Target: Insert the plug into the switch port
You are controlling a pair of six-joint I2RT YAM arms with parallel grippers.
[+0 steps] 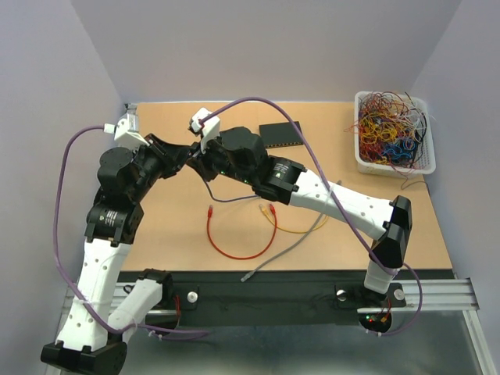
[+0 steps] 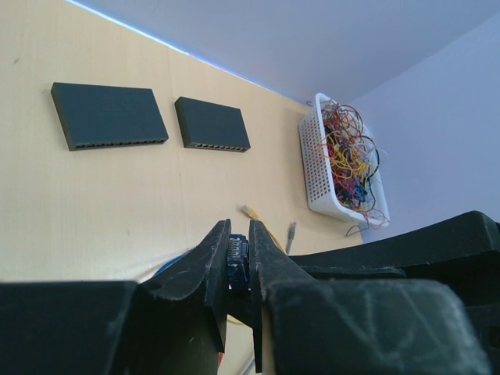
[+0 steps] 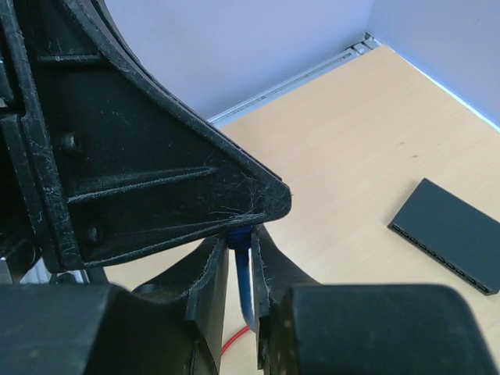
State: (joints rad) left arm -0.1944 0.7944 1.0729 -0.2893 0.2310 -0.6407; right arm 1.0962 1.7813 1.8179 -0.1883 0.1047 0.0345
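Observation:
My left gripper (image 2: 239, 226) is shut on a blue plug (image 2: 237, 262), which sits between its fingertips. My right gripper (image 3: 244, 238) is shut on the blue cable (image 3: 247, 285) just behind that plug. The two grippers meet tip to tip above the table's back left (image 1: 191, 153). Two black switches lie flat ahead in the left wrist view, one to the left (image 2: 109, 116) and one to the right (image 2: 212, 123), with their port rows facing me. In the top view only one switch (image 1: 281, 134) shows. The other is hidden by the arms. One switch (image 3: 457, 234) shows in the right wrist view.
A white basket of tangled wires (image 1: 392, 133) stands at the back right. A red cable (image 1: 226, 242), a yellow cable (image 1: 285, 225) and a grey cable (image 1: 291, 246) lie on the table in front of the arms. The black front rail (image 1: 273, 293) borders the near edge.

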